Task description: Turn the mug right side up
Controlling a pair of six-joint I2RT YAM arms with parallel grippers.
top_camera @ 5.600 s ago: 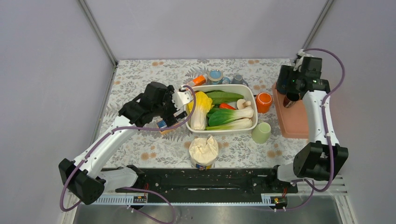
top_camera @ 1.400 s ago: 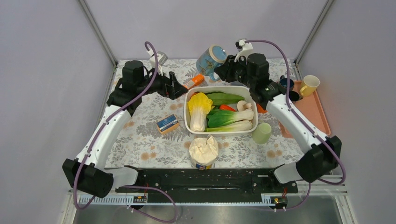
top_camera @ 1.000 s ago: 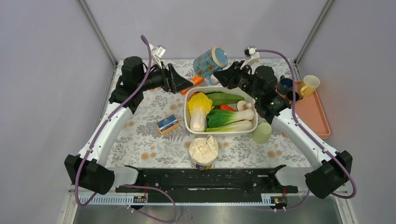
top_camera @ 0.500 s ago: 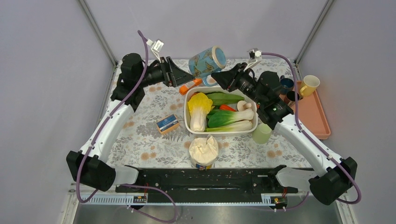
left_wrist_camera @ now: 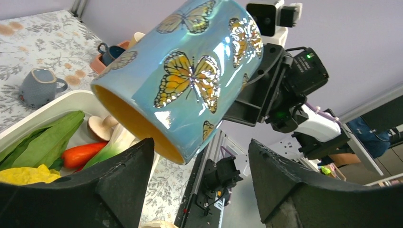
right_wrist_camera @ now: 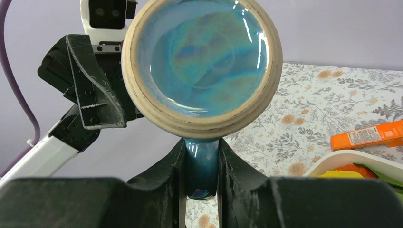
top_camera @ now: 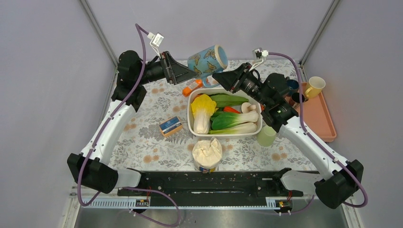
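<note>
Mug point(top_camera: 206, 59) lies sideways, mouth pointing left, slightly down.

Mug point(right_wrist_camera: 202, 61) base facing camera, handle pinched in right tool point(right_wrist_camera: 202, 159), orange tube point(right_wrist_camera: 368, 134) right

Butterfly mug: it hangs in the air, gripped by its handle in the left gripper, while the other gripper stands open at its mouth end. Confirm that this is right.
One thing is wrong: the right gripper, not the left, clamps the handle of the butterfly mug, as the right wrist view shows. The left gripper is the one open at its mouth end.
</note>
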